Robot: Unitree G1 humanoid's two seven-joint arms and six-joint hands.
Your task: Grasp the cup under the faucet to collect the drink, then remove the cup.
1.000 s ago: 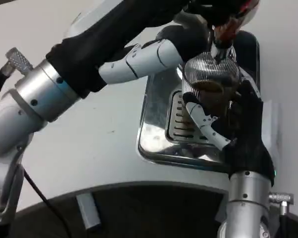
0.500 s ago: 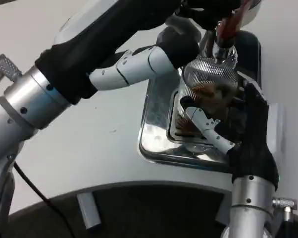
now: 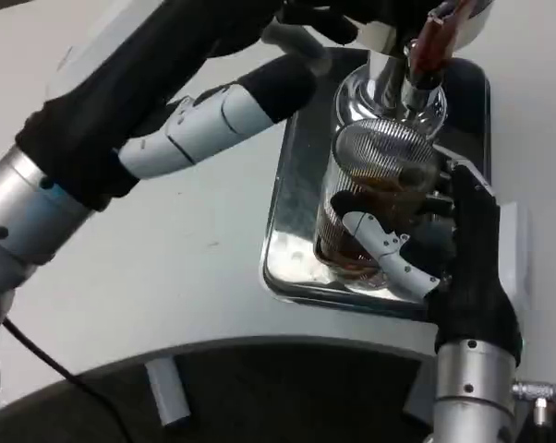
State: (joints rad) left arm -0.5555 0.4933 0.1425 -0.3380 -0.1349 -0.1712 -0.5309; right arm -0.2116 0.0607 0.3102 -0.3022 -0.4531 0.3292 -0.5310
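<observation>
Cup stands upright on the steel drip tray, which sits at the counter's far right part, near its right edge. Cup's long axis is vertical, mouth up, directly below the faucet spout. It's clear glass w/ brown drink inside; level looks roughly halfway up or more, hard to say exactly through the ribbed glass.

Right hand is the one that matters: it comes up from the counter's near edge on the tray's right side & wraps the cup from the right. Its white thumb crosses the cup's near face, low on the body, touching the glass, so right hand is grasping the cup. The other fingers are partly hidden behind the glass and the black palm cover, so can't tell how far the wrap goes round.

Left hand is up at the top of the pic, by the red tap handle. It looks to be on or just beside the handle; fingers are cut off by the frame edge, so can't tell if they're clenched on it or loose.

Key relation for the coming move: spout is just above the cup's rim, w/ the cup inside the tray's raised lip. Judgement: to remove it, right hand prob. needs to draw the cup toward the near/right side, keeping it upright, clearing the spout and tray lip w/o tipping the drink.
</observation>
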